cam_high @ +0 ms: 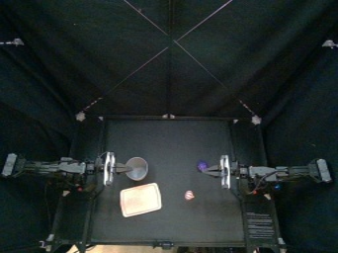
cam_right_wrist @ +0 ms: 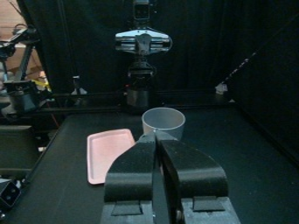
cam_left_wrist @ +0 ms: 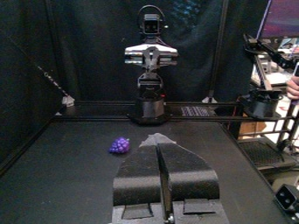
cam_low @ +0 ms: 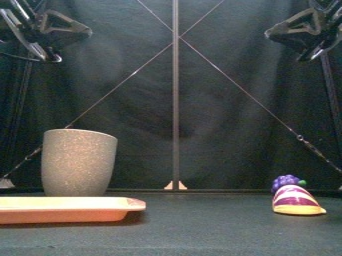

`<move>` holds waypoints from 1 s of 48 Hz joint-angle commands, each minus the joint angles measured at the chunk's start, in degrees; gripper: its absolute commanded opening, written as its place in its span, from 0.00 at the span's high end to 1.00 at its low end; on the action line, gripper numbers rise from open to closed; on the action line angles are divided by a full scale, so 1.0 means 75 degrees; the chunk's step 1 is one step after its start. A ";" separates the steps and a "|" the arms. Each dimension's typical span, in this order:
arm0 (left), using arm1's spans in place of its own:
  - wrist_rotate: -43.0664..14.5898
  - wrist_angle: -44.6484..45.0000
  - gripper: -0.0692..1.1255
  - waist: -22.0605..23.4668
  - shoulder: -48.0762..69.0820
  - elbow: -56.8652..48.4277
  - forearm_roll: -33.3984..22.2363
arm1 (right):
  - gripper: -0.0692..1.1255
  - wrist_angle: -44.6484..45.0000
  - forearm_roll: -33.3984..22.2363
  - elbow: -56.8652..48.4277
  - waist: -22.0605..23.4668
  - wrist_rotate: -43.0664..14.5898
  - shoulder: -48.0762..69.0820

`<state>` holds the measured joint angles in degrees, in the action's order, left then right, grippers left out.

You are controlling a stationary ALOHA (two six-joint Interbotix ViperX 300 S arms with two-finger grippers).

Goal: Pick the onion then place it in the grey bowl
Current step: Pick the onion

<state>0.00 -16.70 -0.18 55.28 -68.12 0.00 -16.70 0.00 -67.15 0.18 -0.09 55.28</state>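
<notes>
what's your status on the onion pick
Left gripper and right gripper both shut, out at the table's sides. Onion lying loose on table, right of pink tray. Grey bowl upright; purple toy nearby, not blocking.

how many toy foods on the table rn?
2. Purple grapes sit right of the grey cup; the onion lies nearer the front edge, right of the pink tray. The cup's bottom isn't visible, so another could hide there.

light: dim, black curtains [cam_high: 169,59] swallow it | source: seems overhead, brighter past open front | counter [cam_left_wrist: 70,166]: faint grey sheen | shadows: soft, short
</notes>
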 commanded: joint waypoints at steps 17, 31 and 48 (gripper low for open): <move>0.0023 0.0727 0.91 -0.0176 -0.0047 0.0398 -0.0047 | 0.31 0.1172 0.0844 0.0398 0.0785 -0.0480 -0.0668; 0.0012 0.0727 0.88 -0.0199 -0.0059 0.0398 -0.0176 | 0.10 0.1570 0.1277 0.0340 0.1055 -0.0645 -0.1301; 0.0000 0.0727 0.86 -0.0457 -0.0059 0.0387 -0.0246 | 0.10 0.3129 0.1500 0.0762 -0.0234 -0.0691 -0.2883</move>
<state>0.18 -10.99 -3.08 55.20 -66.62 -1.67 4.22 10.28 -63.81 0.53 -5.19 35.42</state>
